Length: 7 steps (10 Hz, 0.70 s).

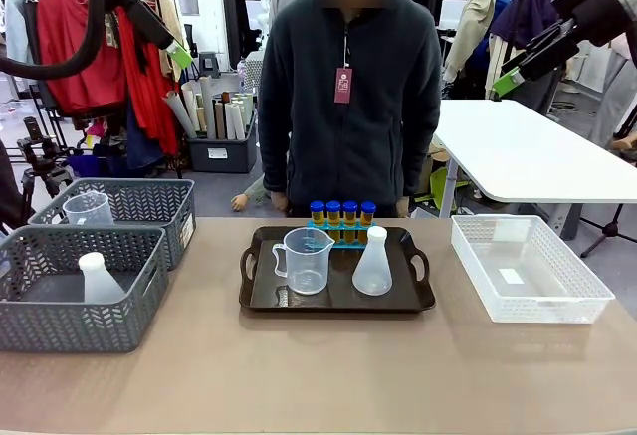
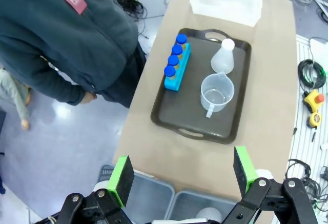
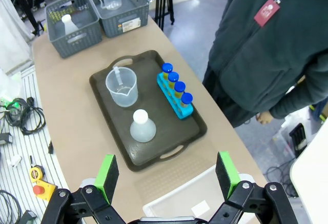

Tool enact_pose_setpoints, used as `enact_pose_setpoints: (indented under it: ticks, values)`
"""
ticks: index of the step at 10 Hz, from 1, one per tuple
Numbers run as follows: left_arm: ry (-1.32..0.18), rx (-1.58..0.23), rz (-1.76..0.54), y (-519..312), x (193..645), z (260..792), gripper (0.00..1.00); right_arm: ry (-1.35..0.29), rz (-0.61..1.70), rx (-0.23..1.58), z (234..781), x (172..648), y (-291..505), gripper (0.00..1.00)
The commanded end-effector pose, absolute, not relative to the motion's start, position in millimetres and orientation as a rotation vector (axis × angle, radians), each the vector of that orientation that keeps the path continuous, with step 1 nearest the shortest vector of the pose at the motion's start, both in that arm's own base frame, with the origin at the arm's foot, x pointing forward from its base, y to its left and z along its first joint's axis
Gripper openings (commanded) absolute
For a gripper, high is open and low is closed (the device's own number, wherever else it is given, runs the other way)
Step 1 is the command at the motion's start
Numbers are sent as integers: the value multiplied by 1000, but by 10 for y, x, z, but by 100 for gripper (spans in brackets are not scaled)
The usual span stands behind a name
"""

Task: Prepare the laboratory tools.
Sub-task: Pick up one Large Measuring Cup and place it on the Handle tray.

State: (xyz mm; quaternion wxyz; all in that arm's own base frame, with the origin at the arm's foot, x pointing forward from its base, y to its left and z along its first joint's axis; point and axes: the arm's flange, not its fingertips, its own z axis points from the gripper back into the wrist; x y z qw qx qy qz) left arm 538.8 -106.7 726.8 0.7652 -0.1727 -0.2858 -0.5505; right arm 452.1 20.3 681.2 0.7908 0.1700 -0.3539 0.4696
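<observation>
i judge 1 set prepared: on the dark tray (image 1: 418, 301) at the table's middle stand 1 measuring jug (image 1: 304, 260), 1 conical flask (image 1: 372, 264) and 4 blue-capped amber tubes (image 1: 341, 212) along its far edge; 2 grey baskets (image 1: 60, 316) at the left edge hold 1 more of each vessel; my left gripper (image 2: 182, 175) and right gripper (image 3: 166, 172) hang high, jaws wide, empty.

Two conical flasks (image 1: 372, 266) (image 1: 99, 280) are counted, two measuring jugs (image 1: 305, 260) (image 1: 88, 208), four blue-capped amber tubes (image 1: 341, 213) in one blue rack (image 1: 343, 233), two grey mesh baskets (image 1: 80, 296) (image 1: 149, 204), one dark tray (image 1: 261, 299) and one white basket (image 1: 557, 306).
</observation>
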Motion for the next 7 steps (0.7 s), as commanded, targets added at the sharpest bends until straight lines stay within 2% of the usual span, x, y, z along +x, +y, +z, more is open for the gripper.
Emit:
enact_pose_setpoints:
  ticks: [1, 7]
  values:
    - [-622, -375, -1197, -1066, 5385, 7273, 100, -768, 1018, 370, 6825, 4517, 207, 100]
    - [-622, -375, -1197, -1066, 5385, 7273, 100, -768, 1018, 370, 6825, 4517, 207, 100]
